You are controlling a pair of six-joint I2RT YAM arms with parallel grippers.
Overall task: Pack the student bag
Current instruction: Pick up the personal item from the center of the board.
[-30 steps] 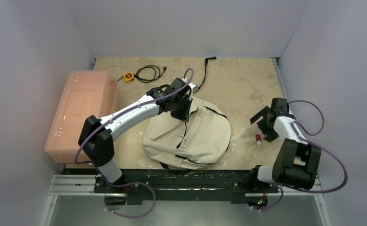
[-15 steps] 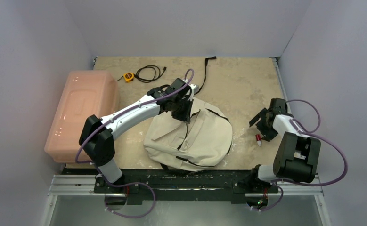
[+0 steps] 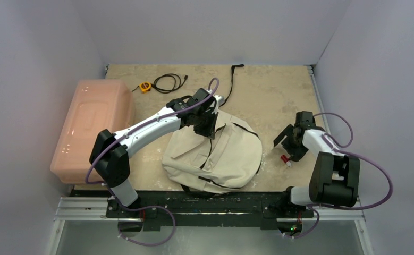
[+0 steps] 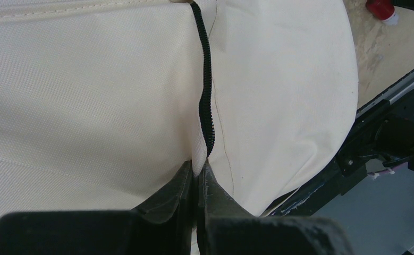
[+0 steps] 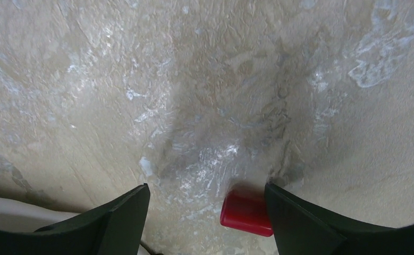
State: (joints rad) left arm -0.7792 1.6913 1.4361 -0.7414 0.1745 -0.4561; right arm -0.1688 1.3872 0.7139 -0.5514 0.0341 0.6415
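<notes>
the student bag (image 3: 215,154) lies on the table (image 3: 268,90); left gripper (image 4: 198,178) pinches its fabric beside the zipper (image 4: 204,106); right gripper (image 5: 207,210), spread, straddles a small red item (image 5: 245,213) off-centre; closing could knock it aside

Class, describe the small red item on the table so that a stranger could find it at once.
Start from the big cream backpack in the middle of the table. Just to its right, under the open right pincer, lies a small red cylinder with a white end. It alone is red.
</notes>
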